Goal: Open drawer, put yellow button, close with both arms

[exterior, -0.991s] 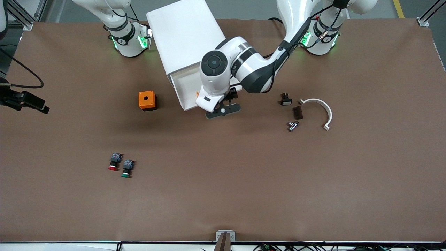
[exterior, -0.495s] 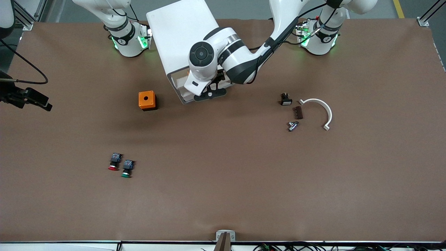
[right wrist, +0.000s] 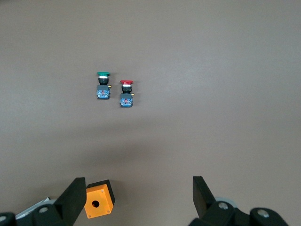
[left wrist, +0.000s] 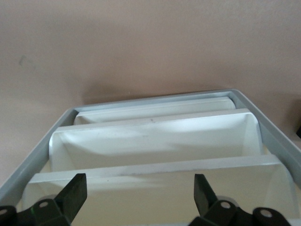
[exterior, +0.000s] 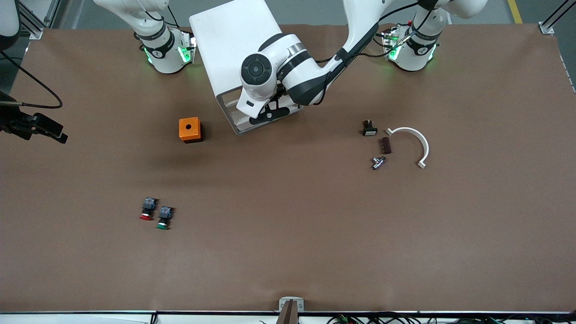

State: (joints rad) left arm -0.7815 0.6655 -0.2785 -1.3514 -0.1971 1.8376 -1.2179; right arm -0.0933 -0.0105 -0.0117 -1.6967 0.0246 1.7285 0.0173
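Note:
The white cabinet [exterior: 225,40] stands between the two arm bases. My left gripper [exterior: 269,113] is at its front, over the topmost drawer [left wrist: 155,183]. That drawer sits pushed in, about level with the drawer fronts below it. In the left wrist view my left gripper [left wrist: 138,195] is open, with one finger [left wrist: 75,193] at each side of the drawer's top edge and nothing between them. The yellow button is hidden. My right gripper [right wrist: 136,197] is open and empty, high over the table above an orange box [right wrist: 99,199]. It shows in the front view.
The orange box with a round hole [exterior: 190,129] lies beside the cabinet toward the right arm's end. A red-capped switch [exterior: 147,209] and a green-capped switch [exterior: 164,217] lie nearer the camera. Small parts and a white curved piece [exterior: 414,139] lie toward the left arm's end.
My left gripper has moved toward the cabinet and the top drawer has slid in with it. An orange bit showed in the open drawer before and is now hidden.

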